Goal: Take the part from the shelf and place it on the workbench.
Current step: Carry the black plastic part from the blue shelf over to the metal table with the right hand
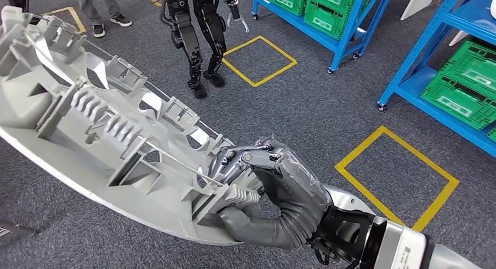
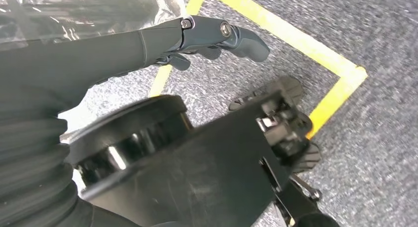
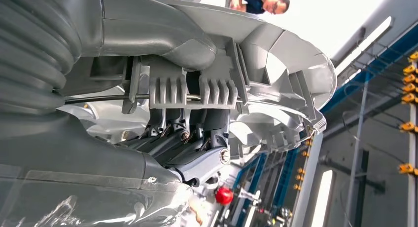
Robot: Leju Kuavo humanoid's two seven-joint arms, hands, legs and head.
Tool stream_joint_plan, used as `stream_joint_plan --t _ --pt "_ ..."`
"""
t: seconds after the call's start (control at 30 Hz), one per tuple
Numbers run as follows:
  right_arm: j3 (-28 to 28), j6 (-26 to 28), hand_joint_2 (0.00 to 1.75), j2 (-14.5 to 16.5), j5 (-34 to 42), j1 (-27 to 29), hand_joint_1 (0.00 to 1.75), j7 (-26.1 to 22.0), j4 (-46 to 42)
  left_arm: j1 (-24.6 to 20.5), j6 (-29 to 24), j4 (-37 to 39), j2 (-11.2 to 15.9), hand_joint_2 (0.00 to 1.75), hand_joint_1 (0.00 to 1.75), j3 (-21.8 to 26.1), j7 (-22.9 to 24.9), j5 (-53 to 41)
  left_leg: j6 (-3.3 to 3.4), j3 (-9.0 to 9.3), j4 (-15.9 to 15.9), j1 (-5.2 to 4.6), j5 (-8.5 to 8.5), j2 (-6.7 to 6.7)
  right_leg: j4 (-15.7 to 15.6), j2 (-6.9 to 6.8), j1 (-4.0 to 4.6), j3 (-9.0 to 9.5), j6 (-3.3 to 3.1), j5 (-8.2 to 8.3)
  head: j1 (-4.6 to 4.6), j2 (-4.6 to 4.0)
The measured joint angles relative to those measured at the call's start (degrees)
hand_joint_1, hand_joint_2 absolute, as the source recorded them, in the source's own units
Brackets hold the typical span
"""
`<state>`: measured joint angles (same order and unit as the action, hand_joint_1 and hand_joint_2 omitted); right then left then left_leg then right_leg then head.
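Nearby, green crates (image 1: 459,90) fill blue shelves (image 1: 409,64); right robot hand (image 1: 266,187) grips part (image 1: 99,134).

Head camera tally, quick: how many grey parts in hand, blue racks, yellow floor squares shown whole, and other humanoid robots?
grey part, held by the right robot hand: 1
blue racks: 2
whole yellow floor squares: 2
other humanoid robots: 2
Total: 7

part (image 1: 99,128): far end cut off by frame edge | right hand (image 1: 275,187): fingertips hidden inside its ribs
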<state>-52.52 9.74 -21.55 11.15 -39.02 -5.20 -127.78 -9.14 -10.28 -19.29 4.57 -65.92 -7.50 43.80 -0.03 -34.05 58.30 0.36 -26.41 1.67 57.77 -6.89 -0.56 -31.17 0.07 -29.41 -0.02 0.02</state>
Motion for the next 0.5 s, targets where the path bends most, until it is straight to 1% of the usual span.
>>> stream_joint_plan --t 0.03,0.07,0.1,0.13,0.17,0.2,0.23,0.27,0.3,0.33,0.37,0.4,0.43,0.47,0.5 --pt "0.01 -0.01 1.75 0.00 -0.01 -0.01 1.75 0.00 -0.01 0.08 -0.01 0.00 0.03 1.75 0.00 -0.01 0.01 0.01 0.35 0.03 -0.17 0.10 0.14 -0.59 0.32 0.81 -0.15 -0.01 0.31 -0.42 0.06 0.00" --pt "0.03 -0.01 1.75 -0.01 -0.01 -0.02 1.75 -0.01 -0.01 0.11 -0.01 -0.01 0.05 1.75 0.00 -0.01 0.01 0.03 0.67 0.07 -0.35 0.23 0.30 -1.14 1.51 2.16 -0.26 -0.46 0.52 -1.35 0.21 0.00" --pt "0.05 -0.01 1.75 -0.04 -0.02 0.00 1.75 -0.01 -0.01 0.07 -0.01 -0.01 0.05 1.75 0.00 -0.01 0.01 0.03 0.95 0.11 -0.45 0.33 0.40 -1.69 4.06 3.93 -0.37 -1.60 0.64 -2.90 0.45 0.00" --pt "0.04 0.00 1.75 -0.07 -0.02 0.04 1.75 -0.02 -0.01 -0.01 -0.01 -0.01 0.04 1.75 0.00 -0.01 0.01 0.03 1.15 0.06 -0.46 0.26 0.44 -2.31 7.86 5.45 -0.37 -3.42 0.61 -4.78 0.66 0.00" --pt "0.02 0.01 1.75 -0.11 -0.02 0.09 1.75 -0.02 -0.01 -0.05 -0.01 -0.01 0.03 1.75 0.00 -0.01 0.01 0.03 1.31 0.03 -0.45 0.16 0.47 -2.94 11.95 6.19 -0.32 -5.51 0.56 -6.47 0.86 0.00" --pt "0.00 0.01 1.75 -0.14 -0.02 0.15 1.75 -0.02 0.00 -0.06 -0.01 -0.01 0.02 1.75 0.00 -0.01 0.01 0.03 1.42 0.01 -0.44 0.02 0.48 -3.67 15.36 6.51 -0.24 -7.37 0.46 -7.44 1.00 0.00" --pt "-0.02 0.00 1.75 -0.16 -0.02 0.18 1.75 -0.02 0.00 -0.02 -0.01 -0.01 0.01 1.75 0.00 -0.02 0.02 0.03 1.48 0.02 -0.43 -0.14 0.50 -4.45 16.80 6.61 -0.15 -8.37 0.28 -7.20 1.06 0.00" --pt "-0.03 -0.01 1.75 -0.18 -0.02 0.19 1.75 -0.01 0.00 0.03 -0.01 -0.01 0.02 1.75 0.00 -0.02 0.02 0.04 1.51 0.06 -0.42 -0.27 0.52 -5.19 16.06 6.71 -0.05 -8.33 0.04 -5.95 1.09 0.00" --pt "-0.02 -0.01 1.75 -0.20 -0.02 0.19 1.75 -0.01 0.00 0.05 -0.01 -0.01 0.02 1.75 0.00 -0.02 0.02 0.04 1.52 0.13 -0.42 -0.39 0.55 -6.01 13.00 7.16 0.10 -7.15 -0.35 -3.74 1.12 0.00" --pt "-0.01 -0.01 1.75 -0.22 -0.02 0.16 1.75 -0.01 0.00 0.05 -0.01 -0.02 -0.02 1.75 0.00 -0.02 0.01 0.03 1.49 0.18 -0.42 -0.43 0.58 -6.77 8.68 8.37 0.26 -5.33 -0.87 -1.41 1.14 0.00" --pt "0.00 -0.01 1.75 -0.23 -0.02 0.12 1.75 -0.02 -0.01 0.00 -0.02 -0.03 -0.09 1.75 0.00 -0.02 0.01 0.03 1.38 0.12 -0.39 -0.50 0.64 -7.46 4.83 9.75 0.39 -3.62 -1.37 0.20 1.08 0.00" --pt "0.01 -0.01 1.75 -0.24 -0.02 0.06 1.75 -0.02 -0.01 -0.06 -0.01 -0.04 -0.16 1.75 0.00 -0.02 0.00 0.01 1.21 -0.02 -0.36 -0.47 0.71 -8.11 1.79 10.81 0.51 -2.31 -1.73 1.32 1.06 0.00" --pt "0.02 -0.01 1.75 -0.24 -0.02 0.02 1.75 -0.02 -0.02 -0.08 -0.01 -0.08 -0.25 1.75 0.00 -0.02 0.00 -0.01 0.97 -0.25 -0.37 -0.32 0.81 -8.68 0.39 11.42 0.65 -1.75 -1.94 1.58 1.04 0.00" --pt "0.02 -0.02 1.75 -0.25 -0.02 -0.01 1.75 -0.02 -0.02 -0.08 0.02 -0.12 -0.31 1.75 0.00 -0.03 0.01 -0.03 0.64 -0.47 -0.42 -0.20 0.94 -9.28 0.07 11.12 0.76 -1.65 -2.01 1.53 1.04 0.00" --pt "0.03 -0.02 1.75 -0.25 -0.02 -0.03 1.75 -0.02 -0.02 -0.03 0.07 -0.15 -0.32 1.75 0.00 -0.04 0.01 -0.05 0.34 -0.58 -0.53 -0.09 1.05 -9.85 -0.29 10.42 0.77 -1.54 -2.04 1.71 1.13 0.00"
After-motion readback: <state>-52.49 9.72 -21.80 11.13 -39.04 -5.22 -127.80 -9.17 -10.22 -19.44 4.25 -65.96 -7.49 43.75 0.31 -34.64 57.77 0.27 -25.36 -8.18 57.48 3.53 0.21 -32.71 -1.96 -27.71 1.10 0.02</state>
